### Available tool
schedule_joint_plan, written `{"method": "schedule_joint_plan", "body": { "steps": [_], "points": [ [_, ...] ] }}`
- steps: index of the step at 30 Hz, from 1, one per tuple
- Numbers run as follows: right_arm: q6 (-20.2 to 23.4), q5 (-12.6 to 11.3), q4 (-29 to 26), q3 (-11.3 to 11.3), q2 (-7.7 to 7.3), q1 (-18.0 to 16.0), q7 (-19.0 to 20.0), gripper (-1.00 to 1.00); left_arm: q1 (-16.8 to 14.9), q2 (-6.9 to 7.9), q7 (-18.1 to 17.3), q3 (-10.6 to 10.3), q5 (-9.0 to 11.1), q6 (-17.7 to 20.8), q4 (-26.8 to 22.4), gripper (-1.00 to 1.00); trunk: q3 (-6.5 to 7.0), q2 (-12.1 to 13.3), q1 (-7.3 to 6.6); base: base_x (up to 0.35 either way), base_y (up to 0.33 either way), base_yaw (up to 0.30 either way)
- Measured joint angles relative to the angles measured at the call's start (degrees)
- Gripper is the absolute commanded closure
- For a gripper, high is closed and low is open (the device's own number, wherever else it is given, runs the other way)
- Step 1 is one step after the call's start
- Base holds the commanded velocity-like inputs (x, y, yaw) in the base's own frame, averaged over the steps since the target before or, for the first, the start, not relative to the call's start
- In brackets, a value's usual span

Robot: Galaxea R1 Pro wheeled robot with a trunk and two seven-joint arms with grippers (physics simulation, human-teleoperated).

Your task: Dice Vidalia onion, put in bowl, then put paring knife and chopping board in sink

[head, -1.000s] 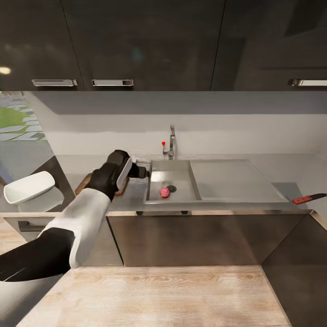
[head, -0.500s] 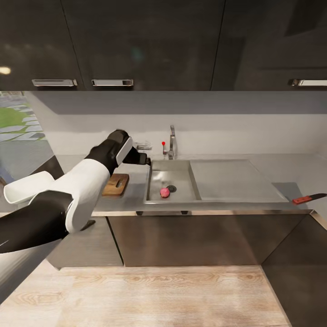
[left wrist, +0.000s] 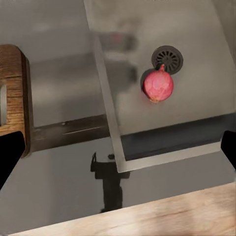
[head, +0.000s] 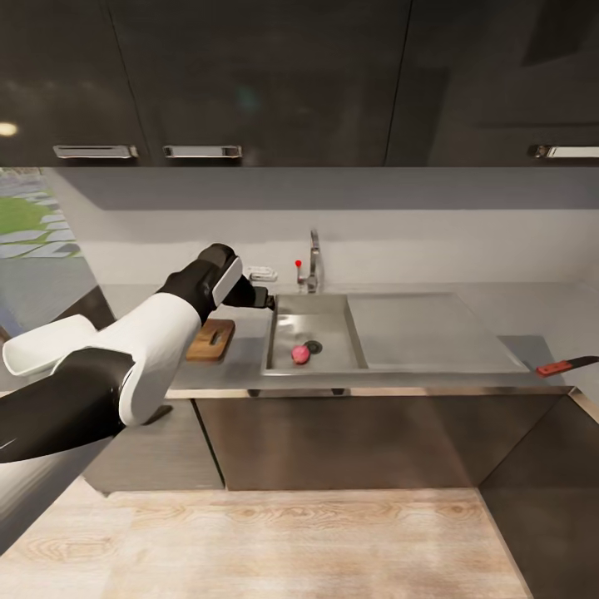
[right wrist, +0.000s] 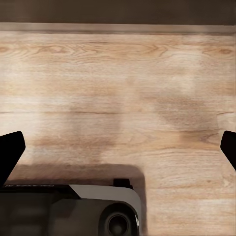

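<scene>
The desk [head: 507, 345] ran long and grey below the dark upper cabinets [head: 249, 75]. The sink [head: 333, 309] sat in its middle, and the Vidalia onion [head: 300, 354] lay on the basin floor, touching the round drain [left wrist: 167, 58]. Left of the sink lay the chopping board [head: 210, 340], then the bowl [head: 46, 343]. The paring knife [head: 566, 364] lay far right on the desk. The left tool [head: 268, 301] hovered above the sink's left edge, its 2 fingers wide apart. The right tool [right wrist: 118, 147] faced the wooden floor [right wrist: 118, 88], fingers wide apart too.
</scene>
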Motion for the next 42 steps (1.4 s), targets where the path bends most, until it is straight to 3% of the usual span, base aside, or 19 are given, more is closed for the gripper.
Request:
{"method": "schedule_joint_plan", "body": {
  "steps": [10, 28, 34, 42],
  "points": [
    [-0.01, -0.01, -0.01, -0.01, 0.00, 0.00, 0.00, -1.00, 0.28, 0.02, -0.01, -0.01, -0.01, -2.73, 0.17, -1.00, 0.00, 0.00, -0.01, 0.207, -0.180, 0.000],
    [-0.05, -0.05, 0.00, 0.06, 0.00, 0.00, 0.01, -1.00, 0.43, 0.06, 0.22, -0.04, -0.02, -3.01, 3.03, -1.00, 0.00, 0.01, 0.01, 0.077, -0.253, 0.000],
    [0.07, -0.07, 0.01, 0.08, 0.00, 0.00, 0.01, -1.00, 4.67, 0.34, 0.43, 0.00, -0.12, -3.09, 3.99, -1.00, -0.12, 0.01, 0.02, 0.001, -0.029, 0.000],
    [0.08, -0.08, 0.00, 0.07, 0.00, 0.00, 0.00, -1.00, 5.64, 0.44, 0.51, 0.11, -0.17, -3.48, 4.14, -1.00, -0.70, 0.01, 0.02, 0.000, -0.003, 0.000]
  ]
}}
